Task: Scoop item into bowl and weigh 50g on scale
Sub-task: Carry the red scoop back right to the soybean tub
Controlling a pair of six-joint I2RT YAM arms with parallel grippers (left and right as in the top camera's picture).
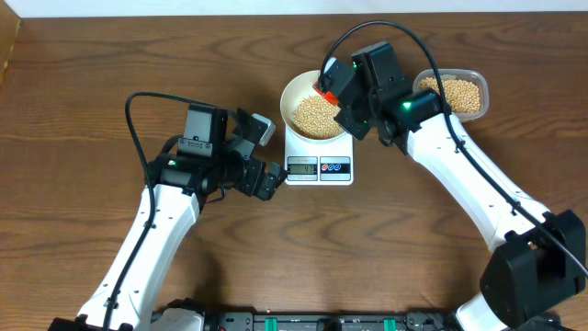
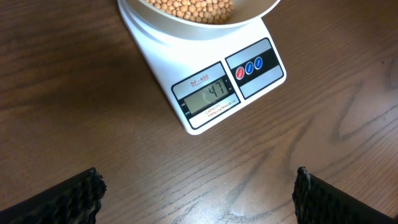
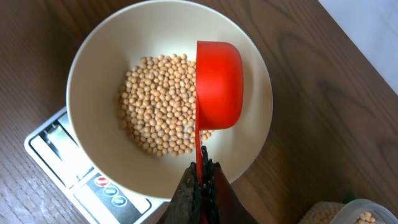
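The white bowl stands on the white scale and holds a heap of pale-tan beans. The scale's display reads 47. My right gripper is shut on the thin handle of a red scoop. The scoop hangs over the bowl's right half, turned so only the cup's outside shows. From overhead, the right gripper sits at the bowl's right rim. My left gripper stands open and holds nothing, over bare table just left of the scale, its fingers wide apart.
A clear plastic tub with more beans stands at the back right, behind the right arm. Its corner shows in the right wrist view. Cables arc above both arms. Brown wooden table lies all around.
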